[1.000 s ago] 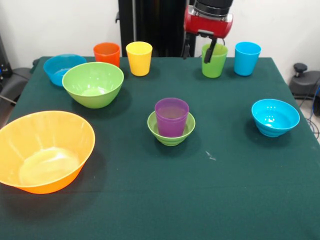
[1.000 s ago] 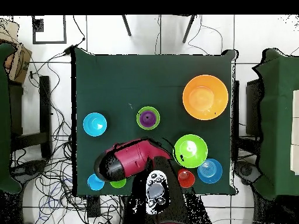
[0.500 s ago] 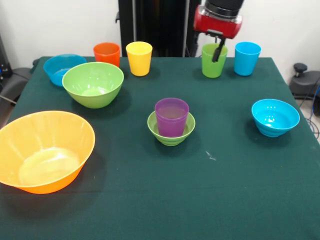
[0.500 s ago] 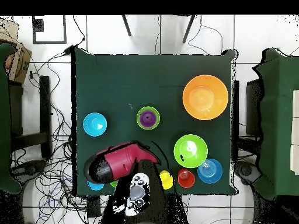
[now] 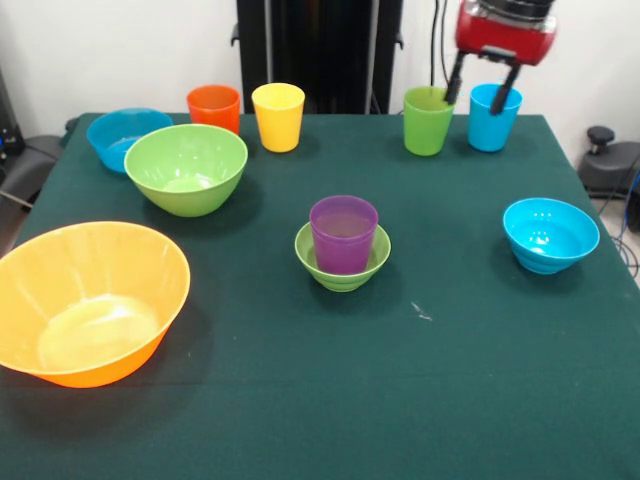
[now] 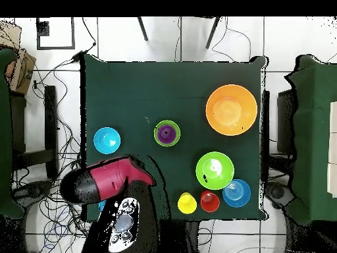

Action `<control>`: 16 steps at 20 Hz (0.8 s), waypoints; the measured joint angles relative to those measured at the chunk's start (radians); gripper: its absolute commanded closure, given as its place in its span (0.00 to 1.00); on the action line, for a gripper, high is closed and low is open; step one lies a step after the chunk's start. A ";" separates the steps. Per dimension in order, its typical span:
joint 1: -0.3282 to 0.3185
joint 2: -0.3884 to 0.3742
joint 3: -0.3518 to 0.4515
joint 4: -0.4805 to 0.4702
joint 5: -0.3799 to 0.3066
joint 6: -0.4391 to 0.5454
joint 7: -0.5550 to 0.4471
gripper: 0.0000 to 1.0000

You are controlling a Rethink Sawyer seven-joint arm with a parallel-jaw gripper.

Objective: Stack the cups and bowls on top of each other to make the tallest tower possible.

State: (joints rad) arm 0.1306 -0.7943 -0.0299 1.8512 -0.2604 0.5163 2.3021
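Note:
My gripper (image 5: 478, 88) is open and empty at the table's far right in the front view, raised above the gap between the green cup (image 5: 428, 122) and the light blue cup (image 5: 494, 118). One finger (image 5: 455, 78) is by the green cup's rim, and the other is over the light blue cup. The purple cup (image 5: 343, 232) stands in the small green bowl (image 5: 343, 268) mid-table, also seen in the overhead view (image 6: 167, 134). The small blue bowl (image 5: 550, 235) sits alone at the right. In the overhead view the arm (image 6: 105, 184) hides the green and light blue cups.
The orange cup (image 5: 213, 107) and yellow cup (image 5: 278, 116) stand at the far edge. The medium blue bowl (image 5: 122, 135) and medium green bowl (image 5: 186, 168) are at far left. The large orange bowl (image 5: 85, 300) is at near left.
The gripper has moved right in the front view and risen. One finger has moved away from the green cup, which stays in place. No cup or bowl has moved.

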 measured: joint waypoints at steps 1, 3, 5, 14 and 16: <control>0.015 -0.001 -0.007 -0.017 0.020 0.014 0.000 0.00; 0.030 0.002 -0.016 -0.040 0.041 0.022 0.000 0.00; 0.039 0.008 -0.024 -0.062 0.060 0.024 0.000 0.00; 0.062 0.092 -0.059 -0.178 0.102 0.017 0.000 0.00; 0.064 0.112 -0.066 -0.194 0.102 0.007 0.000 0.00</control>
State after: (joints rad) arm 0.1949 -0.6824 -0.0960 1.6574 -0.1581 0.5236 2.3021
